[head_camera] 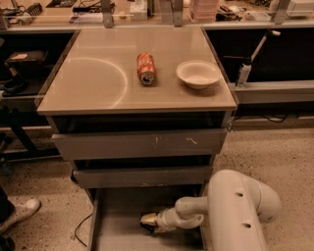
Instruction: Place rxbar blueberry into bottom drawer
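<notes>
The end effector (150,222) reaches low into the pulled-out bottom drawer (120,234), presumably to lay something flat on its floor. The dark shape at its tip is likely the rxbar blueberry (145,218). I cannot tell how far the end effector is open, or whether it grips the bar.

Single view, set high in front of the table (88,83), tilted steeply down and forward. Faces the drawer fronts square on, tabletop above them, benches (59,12) cropped along the upper edge. Near enough for the table to fill most of the width. Cuts off the open bottom drawer (122,208) at the lower edge. Takes in the arm (240,211) at lower right, very close and large, reaching left, with the gripper (149,222) low inside that drawer, just over its floor.
</notes>
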Robot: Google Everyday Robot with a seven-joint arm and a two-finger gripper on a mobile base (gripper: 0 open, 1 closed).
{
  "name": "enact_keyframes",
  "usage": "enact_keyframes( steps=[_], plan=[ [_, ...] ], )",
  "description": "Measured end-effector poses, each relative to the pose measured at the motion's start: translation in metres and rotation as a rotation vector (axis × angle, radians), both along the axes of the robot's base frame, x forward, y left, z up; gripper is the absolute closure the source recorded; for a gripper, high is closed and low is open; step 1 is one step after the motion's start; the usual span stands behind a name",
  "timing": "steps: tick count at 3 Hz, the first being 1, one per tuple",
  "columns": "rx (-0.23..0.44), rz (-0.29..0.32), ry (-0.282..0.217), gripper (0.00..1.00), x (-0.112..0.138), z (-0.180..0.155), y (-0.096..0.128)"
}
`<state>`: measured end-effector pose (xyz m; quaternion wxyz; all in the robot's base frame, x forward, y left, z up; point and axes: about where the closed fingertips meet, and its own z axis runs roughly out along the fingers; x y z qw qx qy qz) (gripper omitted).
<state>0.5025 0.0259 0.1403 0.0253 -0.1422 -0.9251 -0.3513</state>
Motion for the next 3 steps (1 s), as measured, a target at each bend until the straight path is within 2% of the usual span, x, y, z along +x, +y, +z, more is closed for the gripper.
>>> enact_keyframes(
  steps=[2, 3],
  plan=[
    [0.0, 0.0, 0.0, 0.12, 0.0, 0.0, 0.0001],
    [0.0, 0.0, 0.0, 0.0, -0.0001, -0.0001, 0.0001]
  ],
)
